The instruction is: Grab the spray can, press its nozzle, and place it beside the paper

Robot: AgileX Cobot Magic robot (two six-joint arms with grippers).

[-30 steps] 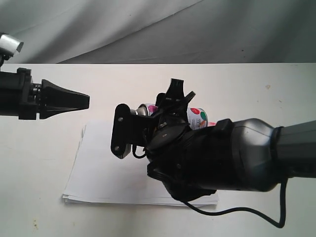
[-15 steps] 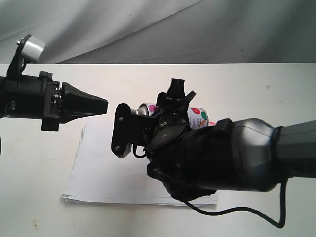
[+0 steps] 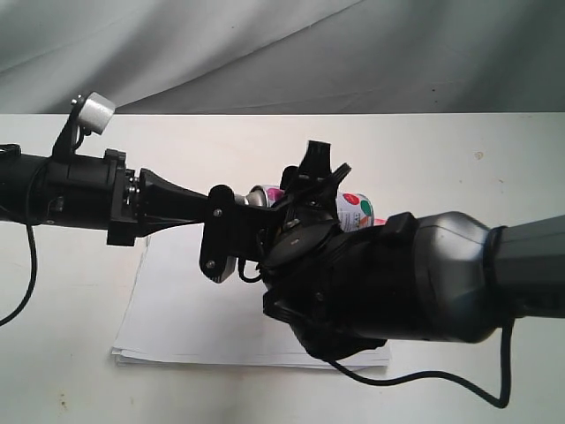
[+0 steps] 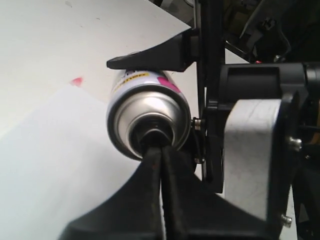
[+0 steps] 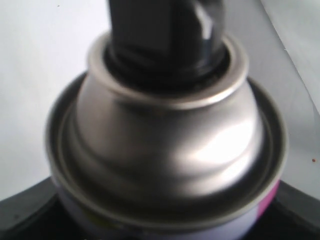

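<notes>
White bench [image 3: 441, 150]: my right hand [image 3: 305, 193] clamps the can [image 3: 353, 208] above paper [image 3: 177, 300]; my left hand [image 4: 161, 151], closed, touches its nozzle [image 4: 150, 136].

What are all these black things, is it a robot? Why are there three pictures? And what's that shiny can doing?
Yes, it is a robot with two arms, and each arm ends in a pincer that works like a hand. One picture comes from a camera off the arms that sees the whole scene. The other two come from little cameras on the wrists, so they look very close up. On the white table lies a stack of white paper. The right pincer is clamped around a silver spray can, holding it on its side in the air over the paper. The left pincer is shut to a point, and its tip sits right at the can's black nozzle, as if to press it. I see no spray.
</notes>
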